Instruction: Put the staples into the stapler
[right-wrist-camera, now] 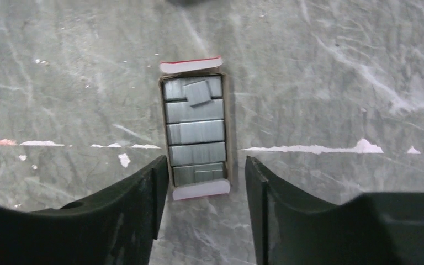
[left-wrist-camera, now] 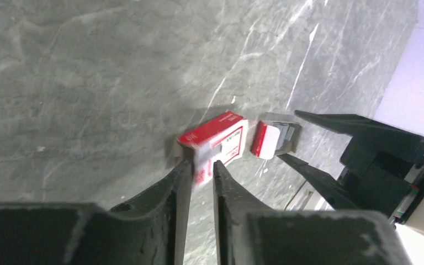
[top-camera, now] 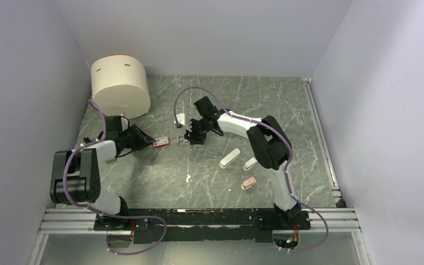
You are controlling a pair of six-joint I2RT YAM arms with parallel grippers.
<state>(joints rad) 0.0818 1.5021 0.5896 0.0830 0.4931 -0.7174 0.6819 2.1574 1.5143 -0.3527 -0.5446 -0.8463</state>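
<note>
Staple box taken apart on a grey marbled surface (top-camera: 210, 187), seen from above and from both wrists.

**Tray.** The inner cardboard tray (right-wrist-camera: 194, 65) lies flat and open-topped, with a red-and-white flap at each end. It is filled with staples (right-wrist-camera: 195, 132): silvery grey blocks packed side by side in rows across its width. One small loose block (right-wrist-camera: 199, 93) lies askew on top of the row at the far end.

**Right hand.** The right hand (right-wrist-camera: 207, 165) stands over the near end of the tray, its fingers apart and one on either side. It is not clamped on the tray, and a gap shows at the right-hand finger.

**Sleeve.** The red-and-white outer sleeve (left-wrist-camera: 215, 132) lies just beside the tray, tilted.

**Left hand.** The left hand (left-wrist-camera: 201, 165) has its fingers close together with a narrow gap between them. The near end of the sleeve sits in that gap. Whether the fingers press on it cannot be told, as that corner is blurred.

**Other objects.** The slim white stapler (top-camera: 229, 158) lies on the surface to the right of the tray, well apart from both hands. A short white piece (top-camera: 250, 163) lies just beside it and a pink piece (top-camera: 248, 183) nearer the arm bases. A cream drum (top-camera: 120, 87) stands at the far left.
</note>
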